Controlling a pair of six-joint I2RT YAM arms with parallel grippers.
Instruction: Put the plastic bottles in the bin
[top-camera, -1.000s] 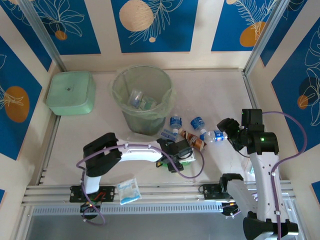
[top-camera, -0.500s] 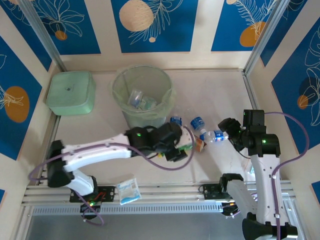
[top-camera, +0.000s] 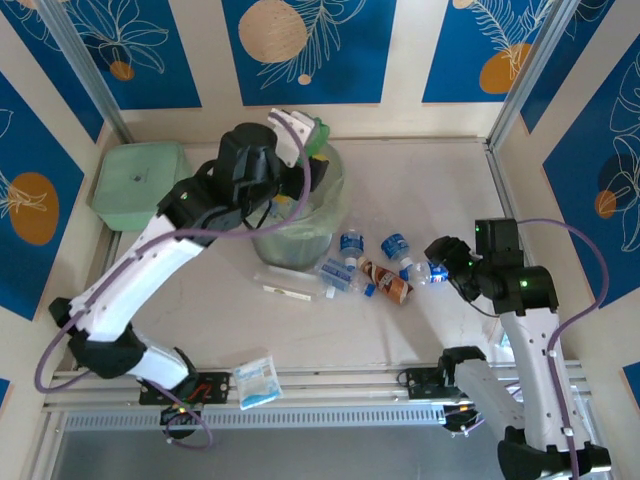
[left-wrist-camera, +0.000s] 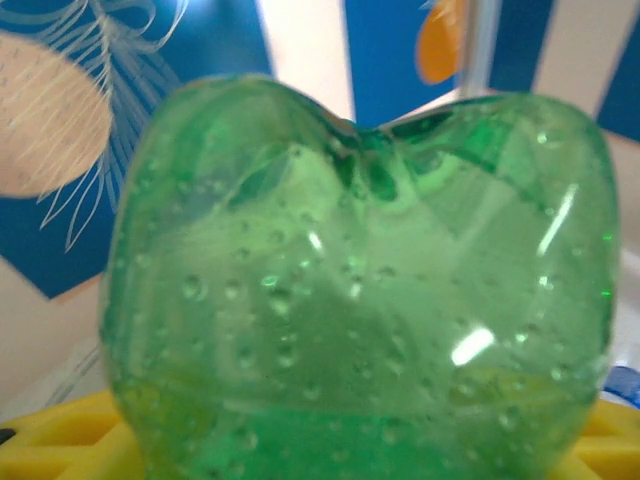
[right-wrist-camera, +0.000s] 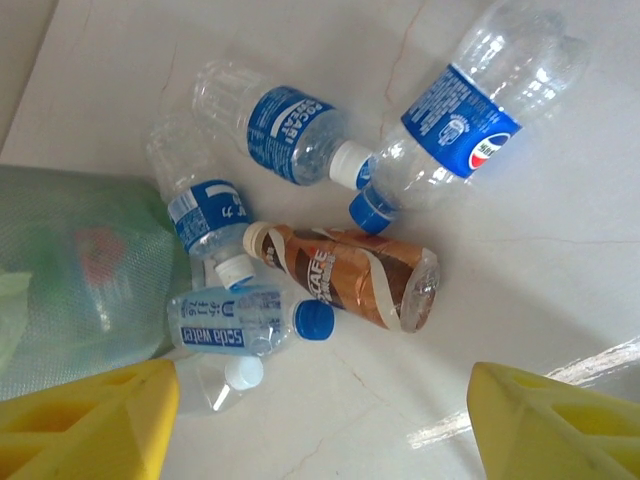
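My left gripper (top-camera: 303, 140) is raised over the far rim of the bin (top-camera: 295, 238), shut on a green plastic bottle (top-camera: 319, 134). Up close, that green bottle (left-wrist-camera: 360, 280) sits between my yellow fingers (left-wrist-camera: 45, 445). Several plastic bottles lie on the table right of the bin: blue-labelled clear ones (top-camera: 350, 243) (top-camera: 396, 245) (right-wrist-camera: 470, 115), a brown-labelled one (top-camera: 386, 282) (right-wrist-camera: 345, 275), a soda-water one (right-wrist-camera: 240, 320) and a long clear one (top-camera: 287, 284). My right gripper (top-camera: 440, 260) (right-wrist-camera: 320, 435) hovers open beside this cluster, nothing between its fingers. More bottles lie inside the bin (right-wrist-camera: 70, 280).
A square pale-green lidded box (top-camera: 141, 185) stands left of the bin. A flat white-and-blue packet (top-camera: 258, 381) lies by the near rail. Blue-patterned walls close in the table on three sides.
My left arm has swung up from the table by the bottle cluster to above the bin, carrying the green bottle. The long clear bottle now lies uncovered. The right gripper shifted slightly left.
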